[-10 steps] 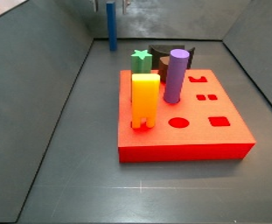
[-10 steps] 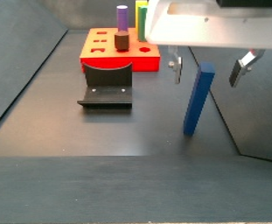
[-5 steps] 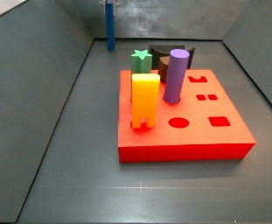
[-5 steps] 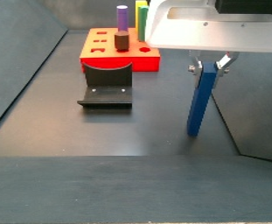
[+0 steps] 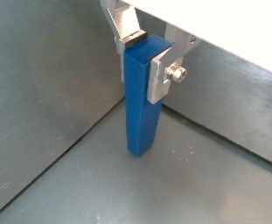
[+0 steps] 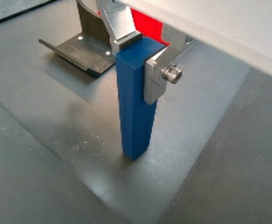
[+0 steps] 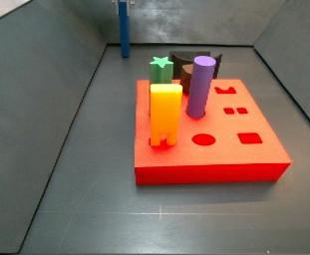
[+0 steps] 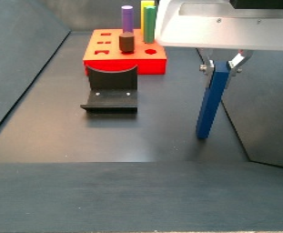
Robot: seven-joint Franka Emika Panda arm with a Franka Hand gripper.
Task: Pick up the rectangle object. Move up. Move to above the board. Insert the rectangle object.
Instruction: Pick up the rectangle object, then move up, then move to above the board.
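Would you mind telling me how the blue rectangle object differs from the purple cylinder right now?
The rectangle object is blue with flat faces; the purple cylinder is round. The rectangle object stands on the dark floor away from the board, while the purple cylinder stands on the board. The gripper clasps the rectangle object's top; nothing holds the purple cylinder. Both stand upright and are tall and slim.
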